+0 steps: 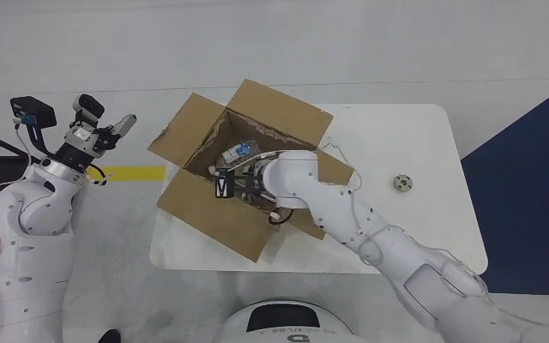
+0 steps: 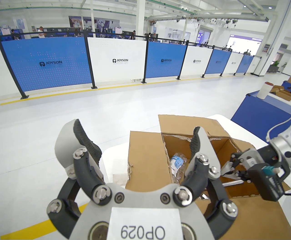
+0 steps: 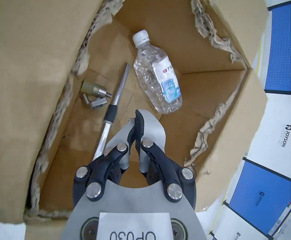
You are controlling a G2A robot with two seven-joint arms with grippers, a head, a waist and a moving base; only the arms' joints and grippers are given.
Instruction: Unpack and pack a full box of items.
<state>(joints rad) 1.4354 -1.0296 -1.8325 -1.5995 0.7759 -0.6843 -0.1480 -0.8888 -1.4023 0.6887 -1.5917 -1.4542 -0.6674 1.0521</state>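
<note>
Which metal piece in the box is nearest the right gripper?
The long rod with the black sleeve: it runs beside the right gripper; the stubby cylinder and small blocks lie farther off.

Closed right gripper [image 3: 137,116] in box [image 3: 34,56] near bottle [image 3: 159,79], rod [image 3: 118,94]

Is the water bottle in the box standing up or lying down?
Lying down: the water bottle rests on its side on the box floor, cap on.

A factory hall — blue-and-white barrier panels [image 2: 45,63], yellow floor line [image 1: 137,173], high beamed ceiling [image 2: 204,9].
</note>
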